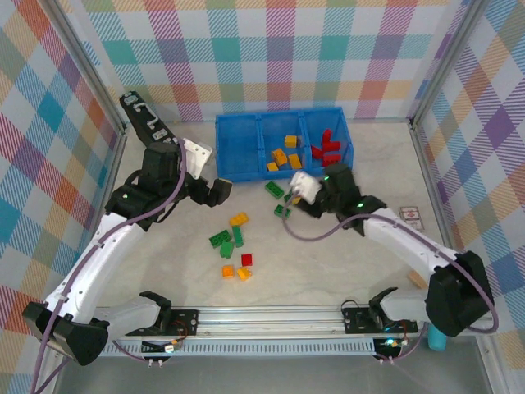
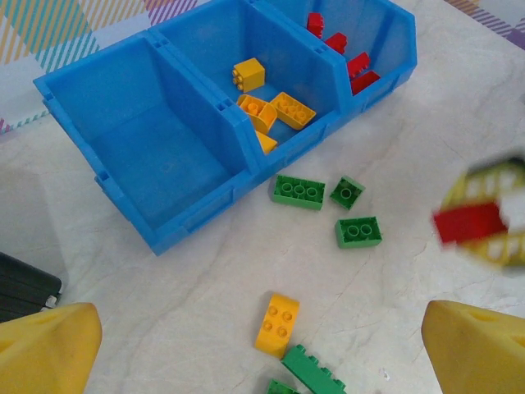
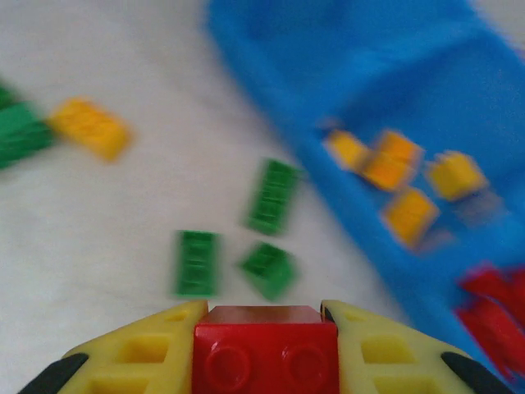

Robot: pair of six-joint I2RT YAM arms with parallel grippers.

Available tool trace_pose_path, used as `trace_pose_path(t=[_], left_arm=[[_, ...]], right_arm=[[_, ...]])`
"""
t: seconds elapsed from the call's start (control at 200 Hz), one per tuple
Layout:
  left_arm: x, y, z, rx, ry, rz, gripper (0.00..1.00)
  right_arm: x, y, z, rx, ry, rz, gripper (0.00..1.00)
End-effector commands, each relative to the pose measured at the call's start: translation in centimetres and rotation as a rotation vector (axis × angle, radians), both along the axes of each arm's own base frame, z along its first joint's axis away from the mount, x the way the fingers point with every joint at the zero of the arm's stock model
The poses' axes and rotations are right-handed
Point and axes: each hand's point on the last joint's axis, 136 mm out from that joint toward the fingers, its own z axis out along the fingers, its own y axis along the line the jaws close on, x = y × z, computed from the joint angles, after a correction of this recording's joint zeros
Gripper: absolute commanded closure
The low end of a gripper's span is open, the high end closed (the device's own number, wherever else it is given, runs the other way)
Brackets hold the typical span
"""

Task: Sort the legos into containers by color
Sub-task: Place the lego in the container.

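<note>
A red brick point(image 3: 265, 345) sits clenched between the yellow fingers point(image 3: 139, 353) of the right hand point(image 3: 264, 316), studs facing the wrist camera, gripped squarely across its sides. From above, that hand hangs over the surface point(image 1: 336, 267) just in front of the blue bin point(image 1: 238, 139), near its right half.

The step in hand looks like the carry to the red compartment. To do it well, lift enough to clear the bin's front wall, travel to the rightmost section where the other red bricks point(image 1: 326, 148) lie, and let go low and well inside it. The divider to the middle section is close, so a release near it could send the piece in among the yellow bricks point(image 1: 287, 154).

Just beyond the fingers, three green bricks point(image 3: 272, 195) lie loose between the hand and the bin's front wall; a low pass would sweep them along. The bin's left section is bare, so green seems bound there.

Further left, the left hand point(image 1: 218, 191) hovers with its jaws released wide, grasping nothing, near the bin's left front corner and apart from the right hand's likely path. Nearer the arm bases, a mixed cluster point(image 1: 234, 246) of yellow, green, orange and one red piece waits.
</note>
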Motion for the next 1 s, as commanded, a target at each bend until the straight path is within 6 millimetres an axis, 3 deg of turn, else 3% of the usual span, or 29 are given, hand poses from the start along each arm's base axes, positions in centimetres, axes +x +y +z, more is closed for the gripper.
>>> trace_pose_path(t=[0.0,0.16,0.33,0.46,0.74,0.995], left_arm=[[-0.4,-0.2,-0.2,0.020,-0.008,-0.016,0.00],[-0.5,-0.1,0.1,0.014,-0.019,-0.016,0.00],[-0.5,-0.1,0.1,0.016,-0.016,-0.015,0.00],[-0.4,-0.1,-0.1,0.021,-0.012,-0.014,0.00],[-0.1,0.0,-0.8,0.041,0.002,-0.008,0.00],[0.0,0.0,-1.1,0.051,0.012,-0.005,0.00]], right_arm=[[4.8,-3.7,2.7,0.111,-0.048,-0.188,0.79],[11.0,-7.9,3.8,0.159,-0.098,-0.352,0.79],[16.1,-9.5,3.3,0.150,-0.121,-0.387,0.79],[19.2,-10.4,1.8,0.146,-0.098,-0.422,0.79],[23.2,-11.0,-2.4,0.144,-0.034,-0.457,0.78],[24.7,-10.4,-3.6,0.151,-0.003,-0.433,0.72]])
